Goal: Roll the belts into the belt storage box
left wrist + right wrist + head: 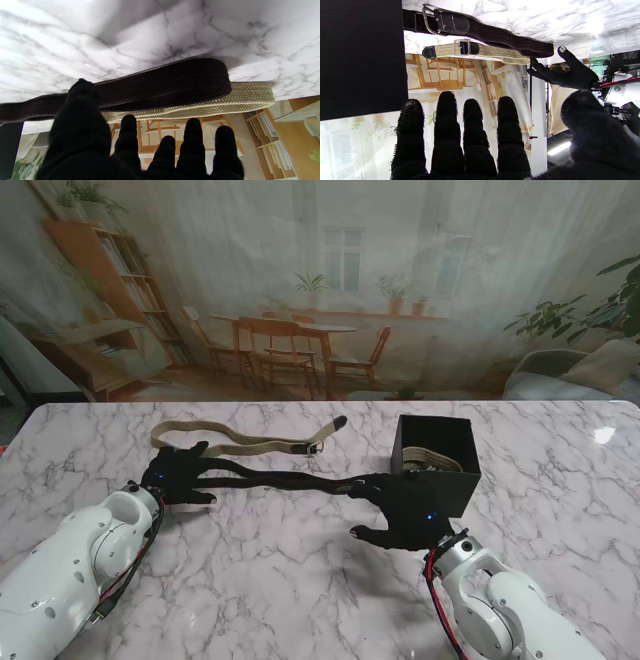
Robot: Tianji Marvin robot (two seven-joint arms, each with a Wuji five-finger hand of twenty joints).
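Dark belt [270,472] lies flat between both hands, tan belt [240,445] just beyond it, 1 tan coil already in the box [436,465]. Left hand [178,475] and right hand [400,510]: fingers spread, gripping nothing. Risk: rolling from the buckle end drags the tan belt along, or the loose coil unwinds before reaching the box.

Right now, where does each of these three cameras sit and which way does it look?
Stand camera: above the shoulders, looking down at the marble table; both arms and each robot hand show, left, right.
Left wrist camera: looks along the fingers at the dark belt and tan belt.
Right wrist camera: looks along the fingers past the black box.
Shared: all three show both belts.
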